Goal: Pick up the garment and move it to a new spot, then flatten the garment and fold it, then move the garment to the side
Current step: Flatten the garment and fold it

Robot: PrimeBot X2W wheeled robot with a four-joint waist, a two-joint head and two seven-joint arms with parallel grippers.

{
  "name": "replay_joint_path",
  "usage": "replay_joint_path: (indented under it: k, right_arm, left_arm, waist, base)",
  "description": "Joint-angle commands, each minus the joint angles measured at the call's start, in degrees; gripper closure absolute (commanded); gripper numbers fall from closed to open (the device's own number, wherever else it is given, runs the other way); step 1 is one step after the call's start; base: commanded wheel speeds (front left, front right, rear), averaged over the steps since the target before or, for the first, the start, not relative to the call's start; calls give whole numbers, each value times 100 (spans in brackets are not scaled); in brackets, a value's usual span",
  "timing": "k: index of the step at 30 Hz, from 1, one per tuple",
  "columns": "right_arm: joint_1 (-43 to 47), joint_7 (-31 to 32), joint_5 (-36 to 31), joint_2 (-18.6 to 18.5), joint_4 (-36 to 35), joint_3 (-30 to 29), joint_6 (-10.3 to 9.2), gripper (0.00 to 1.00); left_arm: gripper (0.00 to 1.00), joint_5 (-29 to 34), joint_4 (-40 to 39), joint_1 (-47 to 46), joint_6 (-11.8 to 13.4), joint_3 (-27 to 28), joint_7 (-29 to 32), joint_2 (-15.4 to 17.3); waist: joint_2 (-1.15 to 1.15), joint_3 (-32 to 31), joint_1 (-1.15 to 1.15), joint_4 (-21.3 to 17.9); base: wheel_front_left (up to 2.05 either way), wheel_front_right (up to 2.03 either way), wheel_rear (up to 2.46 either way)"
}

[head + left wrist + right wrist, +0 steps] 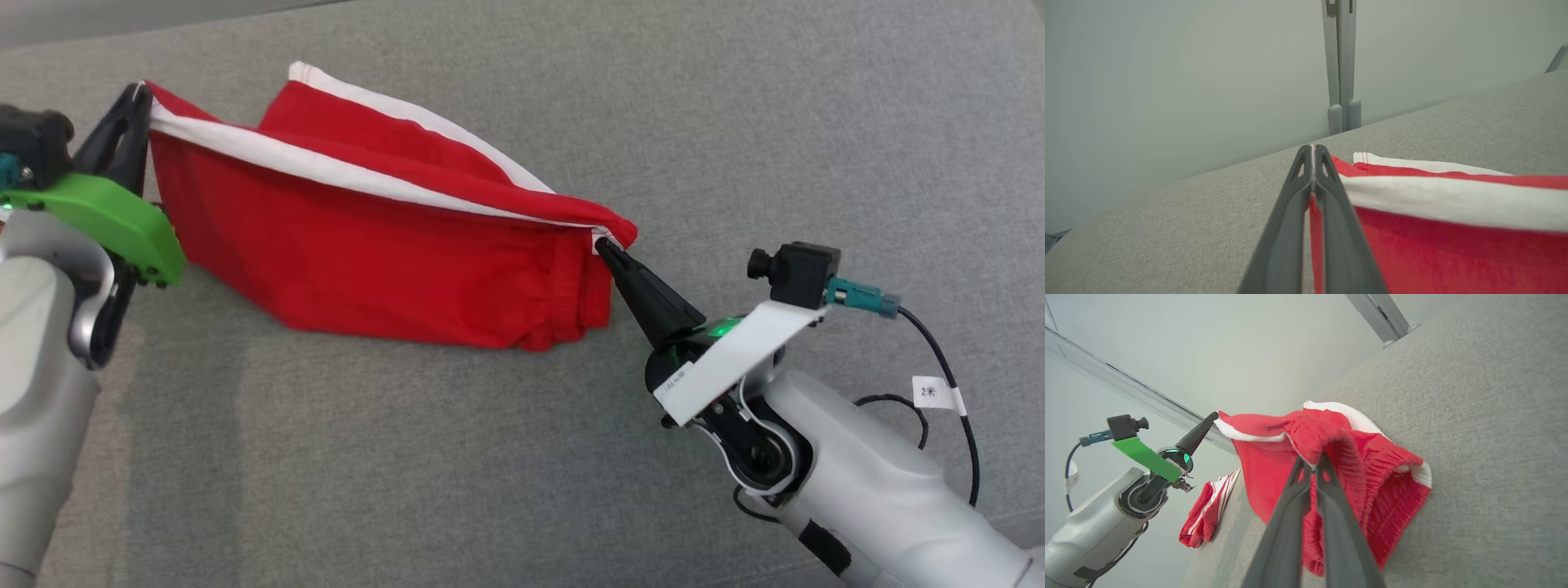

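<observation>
You are holding the red garment (367,253) stretched between the left tool (137,102), clamped shut on one white-trimmed corner, and the right tool (604,243), clamped shut on the opposite end, its body sagging onto the grey fabric surface (735,122); folding is, I judge, under way, with setting aside still awaiting you.

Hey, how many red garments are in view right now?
2. One red garment is held stretched between the left claw and right claw; a second striped garment lies bunched by the grey surface's edge. Others may be hidden.
</observation>
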Motion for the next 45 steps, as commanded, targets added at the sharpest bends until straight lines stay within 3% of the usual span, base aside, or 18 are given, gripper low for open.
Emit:
replay_joint_path:
  k: [1, 13, 21, 22, 23, 24, 33, 45]
  right_arm:
    - [-119, 30, 122, 17, 33, 56, -7, 100]
    - [-472, -4, 805, 161, -43, 340, -7, 100]
    - [-548, -24, 794, 251, 43, 387, -7, 100]
    - [-536, -26, 774, 262, 69, 329, -7, 71]
    - [-519, -27, 738, 274, 89, 292, -7, 51]
    - [-499, -28, 680, 291, 113, 266, -7, 0]
    - [-207, -29, 9, 296, 382, -197, -7, 0]
    - [210, -29, -354, 258, 561, -535, -7, 0]
  left_arm:
    - [100, -65, 77, -254, 18, -165, 65, 148]
    - [100, -840, 501, -1361, 18, -1616, 439, 628]
    - [98, -1016, 1002, -1723, 17, -2064, 43, 623]
    - [44, -1075, 1076, -1730, 17, -2086, -42, 566]
    - [0, -1106, 1133, -1743, 17, -2098, -104, 536]
    - [0, -1131, 1206, -1748, 17, -2123, -191, 518]
    - [0, -1637, 1636, -1288, 17, -1980, -662, 337]
    - [0, -2463, 1367, -226, 17, -1413, -720, 256]
  waist:
    - [0, 484, 0, -364]
    - [0, 928, 0, -782]
    - [0, 990, 0, -907]
    - [0, 986, 0, -906]
    - [0, 982, 0, -903]
    - [0, 973, 0, -895]
    - [0, 731, 0, -760]
    - [0, 441, 0, -630]
  base:
    - [0, 0, 0]
    - [0, 0, 0]
    - [0, 0, 0]
    - [0, 0, 0]
    - [0, 0, 0]
    - [0, 0, 0]
    - [0, 0, 0]
    - [0, 0, 0]
